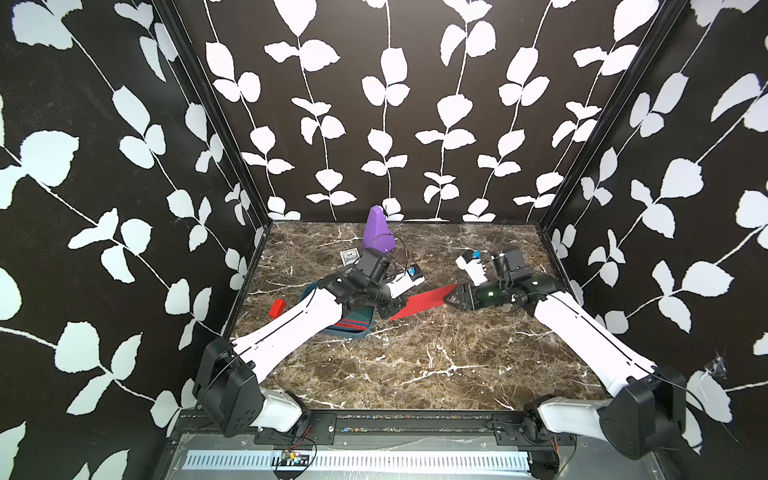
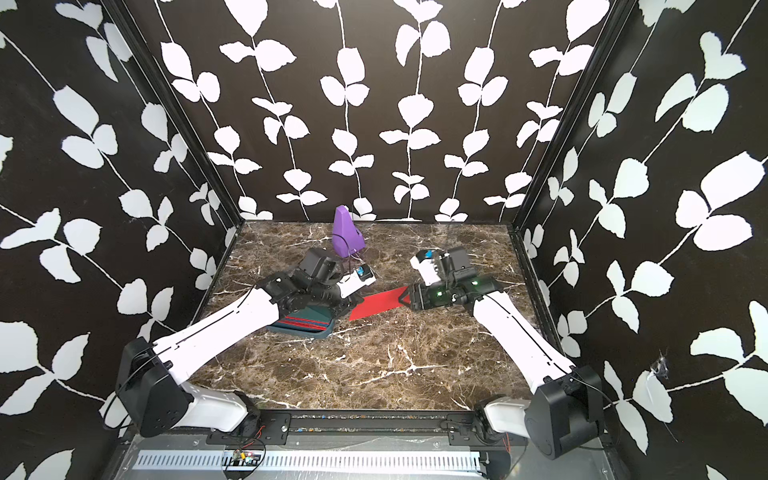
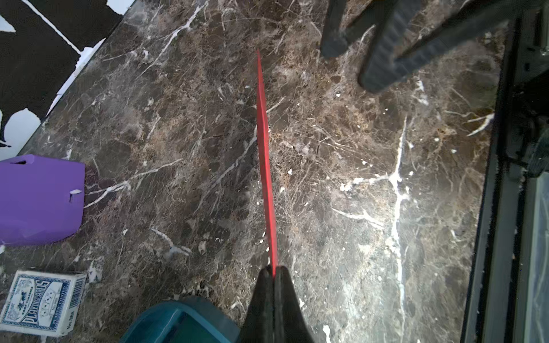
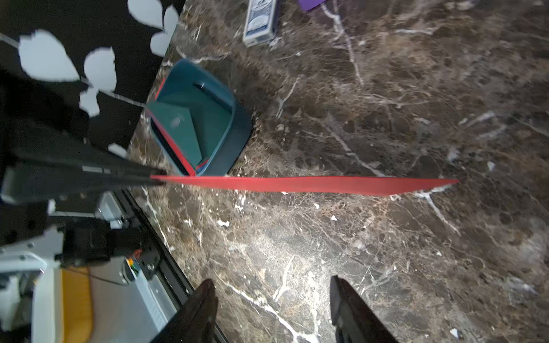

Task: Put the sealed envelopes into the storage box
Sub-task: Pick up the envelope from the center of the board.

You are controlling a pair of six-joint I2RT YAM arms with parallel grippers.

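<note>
Red envelope (image 1: 424, 301) pinched at one end by the left hand (image 3: 274, 271), edge-on above the worktop (image 1: 415, 365), just beside the storage box (image 4: 237, 130); right hand (image 4: 271, 283) gapes wide, clear of its far end; best now: carry it over the box, turn it flat, lower before letting go.

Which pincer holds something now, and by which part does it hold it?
The left pincer holds the red envelope by its end nearest the blue box. The right pincer is open and holds nothing.
</note>
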